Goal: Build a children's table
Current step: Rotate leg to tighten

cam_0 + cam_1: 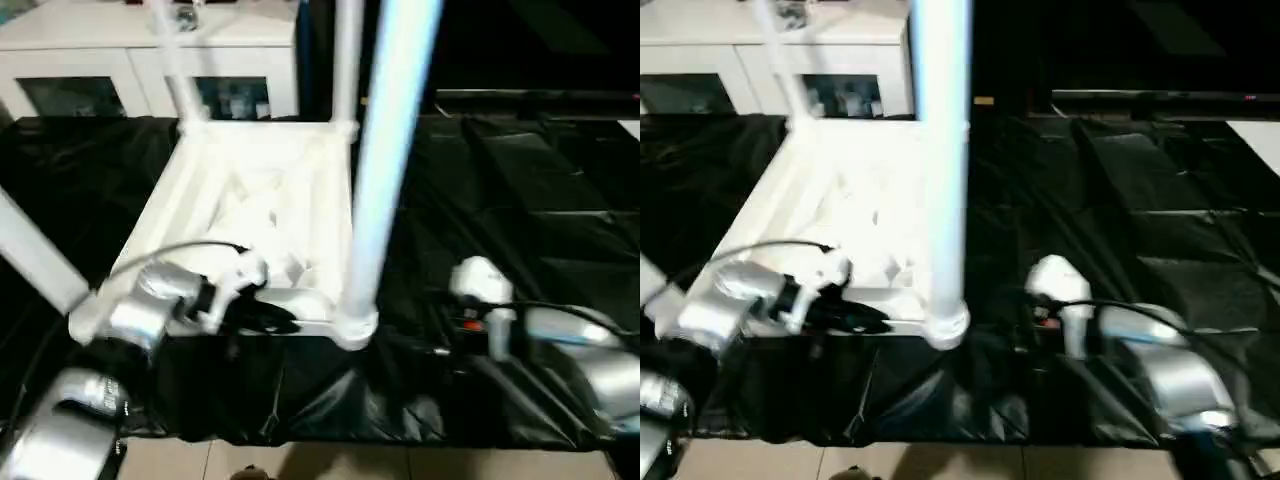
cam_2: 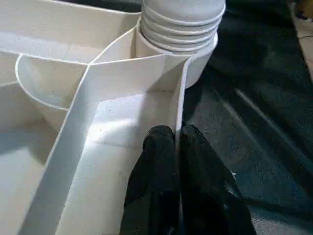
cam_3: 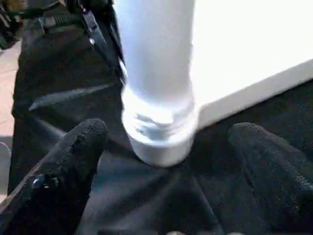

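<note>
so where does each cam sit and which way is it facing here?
Left eye: head, looking down over both forearms at the upturned tabletop; left gripper at its near rim.
Right eye: same scene, slightly offset; right gripper beside the near leg.
Left wrist: along its fingers, pinching a rim wall below the leg socket.
Right wrist: between open fingers at the leg base.
Shared: near corner leg.

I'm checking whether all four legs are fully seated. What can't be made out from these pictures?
- Head views: tops of the white tapered plastic legs are cut off by the upper edge.
- Left wrist view: the near leg's threaded end meets the white ribbed tabletop's round socket; how deep it sits is hidden inside.
- Far sockets: blurred.
- Right wrist view: the open right gripper frames that joint, blurred.
</note>
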Controlling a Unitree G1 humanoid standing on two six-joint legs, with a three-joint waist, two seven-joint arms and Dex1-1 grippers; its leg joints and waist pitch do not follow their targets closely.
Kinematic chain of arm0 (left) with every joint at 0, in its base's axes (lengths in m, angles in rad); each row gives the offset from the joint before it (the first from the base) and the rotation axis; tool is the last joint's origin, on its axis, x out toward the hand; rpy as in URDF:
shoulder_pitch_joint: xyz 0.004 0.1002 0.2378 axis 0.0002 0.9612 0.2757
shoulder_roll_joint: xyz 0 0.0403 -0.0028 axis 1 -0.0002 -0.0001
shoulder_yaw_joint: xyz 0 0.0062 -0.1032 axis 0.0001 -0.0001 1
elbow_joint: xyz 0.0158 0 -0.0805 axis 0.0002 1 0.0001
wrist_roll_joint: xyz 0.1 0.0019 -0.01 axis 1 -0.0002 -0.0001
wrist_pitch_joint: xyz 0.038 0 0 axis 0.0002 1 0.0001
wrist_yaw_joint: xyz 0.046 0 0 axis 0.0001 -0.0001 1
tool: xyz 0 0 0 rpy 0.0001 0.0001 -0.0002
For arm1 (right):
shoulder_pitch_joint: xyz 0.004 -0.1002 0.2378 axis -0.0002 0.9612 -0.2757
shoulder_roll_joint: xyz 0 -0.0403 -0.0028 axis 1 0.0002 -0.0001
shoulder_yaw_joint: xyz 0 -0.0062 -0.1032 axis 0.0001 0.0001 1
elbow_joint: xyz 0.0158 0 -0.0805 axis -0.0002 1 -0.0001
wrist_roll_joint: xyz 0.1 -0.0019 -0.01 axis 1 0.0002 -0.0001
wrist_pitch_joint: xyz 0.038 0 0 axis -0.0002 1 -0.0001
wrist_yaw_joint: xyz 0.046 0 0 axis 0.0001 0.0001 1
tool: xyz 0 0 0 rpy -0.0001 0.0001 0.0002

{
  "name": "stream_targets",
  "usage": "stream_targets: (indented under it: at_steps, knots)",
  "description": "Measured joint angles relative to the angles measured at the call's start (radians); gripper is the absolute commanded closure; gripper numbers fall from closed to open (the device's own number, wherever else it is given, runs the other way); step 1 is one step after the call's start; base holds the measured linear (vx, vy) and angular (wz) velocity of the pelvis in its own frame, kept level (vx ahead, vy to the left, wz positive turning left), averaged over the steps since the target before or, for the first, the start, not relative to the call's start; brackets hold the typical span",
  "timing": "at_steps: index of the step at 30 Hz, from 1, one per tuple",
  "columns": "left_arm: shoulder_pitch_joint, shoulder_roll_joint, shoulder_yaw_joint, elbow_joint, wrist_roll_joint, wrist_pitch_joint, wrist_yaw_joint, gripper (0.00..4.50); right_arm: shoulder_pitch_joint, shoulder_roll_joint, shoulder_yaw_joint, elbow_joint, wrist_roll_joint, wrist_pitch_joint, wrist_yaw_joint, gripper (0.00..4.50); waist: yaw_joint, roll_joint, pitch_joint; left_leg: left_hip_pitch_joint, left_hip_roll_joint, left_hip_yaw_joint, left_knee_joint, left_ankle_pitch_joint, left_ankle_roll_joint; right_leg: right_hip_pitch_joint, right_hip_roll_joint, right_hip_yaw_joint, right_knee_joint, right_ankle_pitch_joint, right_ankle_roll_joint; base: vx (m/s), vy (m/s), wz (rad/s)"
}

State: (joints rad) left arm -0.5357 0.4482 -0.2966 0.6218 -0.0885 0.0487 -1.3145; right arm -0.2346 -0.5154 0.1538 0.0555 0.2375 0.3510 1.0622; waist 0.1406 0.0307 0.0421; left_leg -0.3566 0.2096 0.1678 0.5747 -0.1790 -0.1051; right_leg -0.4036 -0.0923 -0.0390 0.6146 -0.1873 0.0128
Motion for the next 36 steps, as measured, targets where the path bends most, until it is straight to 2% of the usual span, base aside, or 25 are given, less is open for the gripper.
stream_targets:
  at_steps: [5, 10, 16, 23, 32, 36]
  knots:
    - [0.045, -0.016, 0.0, -0.108, 0.018, 0.056, 0.073, 4.49, -0.085, 0.057, 0.048, 0.113, -0.073, -0.077, -0.053, 0.0, -0.001, -0.014, -0.004, 0.002, 0.0, 0.001, -0.002, 0.0, 0.0, 0.0, -0.001, 0.0, 0.001, -0.002, 0.004, 0.0, 0.0, 0.0]
    - [0.077, -0.008, 0.006, -0.171, 0.028, 0.068, 0.098, 4.49, -0.138, 0.076, 0.09, 0.197, -0.094, -0.117, -0.044, 0.0, -0.004, -0.024, -0.003, 0.002, 0.0, 0.001, -0.003, 0.0, 0.0, 0.0, -0.001, 0.0, 0.001, -0.002, 0.004, 0.0, 0.0, 0.0]
    - [0.094, 0.012, 0.007, -0.217, 0.031, 0.094, 0.105, 4.5, -0.198, 0.109, 0.114, 0.279, -0.098, -0.136, -0.003, 0.51, -0.012, -0.042, -0.004, 0.002, 0.0, 0.002, -0.004, 0.0, 0.0, 0.0, -0.001, 0.001, 0.0, -0.001, 0.002, 0.0, 0.0, 0.0]
    - [0.096, 0.034, 0.01, -0.235, 0.034, 0.108, 0.101, 4.5, -0.237, 0.141, 0.13, 0.355, -0.1, -0.164, 0.02, 1.08, -0.029, -0.062, -0.003, 0.004, 0.0, 0.002, -0.005, 0.0, 0.0, 0.0, 0.0, 0.0, 0.001, -0.002, 0.004, 0.0, 0.0, 0.0]
    - [0.092, 0.052, 0.013, -0.23, 0.034, 0.107, 0.092, 4.5, -0.258, 0.164, 0.138, 0.412, -0.095, -0.201, 0.036, 1.71, -0.041, -0.075, -0.003, 0.006, 0.0, 0.002, -0.006, 0.0, -0.001, 0.0, 0.0, 0.0, 0.001, -0.002, 0.003, 0.0, 0.0, 0.0]
    - [0.078, 0.055, 0.013, -0.219, 0.035, 0.118, 0.097, 4.5, -0.263, 0.185, 0.129, 0.436, -0.094, -0.204, 0.011, 1.79, -0.046, -0.086, -0.001, 0.007, 0.0, 0.001, -0.007, 0.0, -0.001, 0.0, 0.0, -0.001, 0.001, -0.002, 0.003, 0.0, 0.0, 0.0]
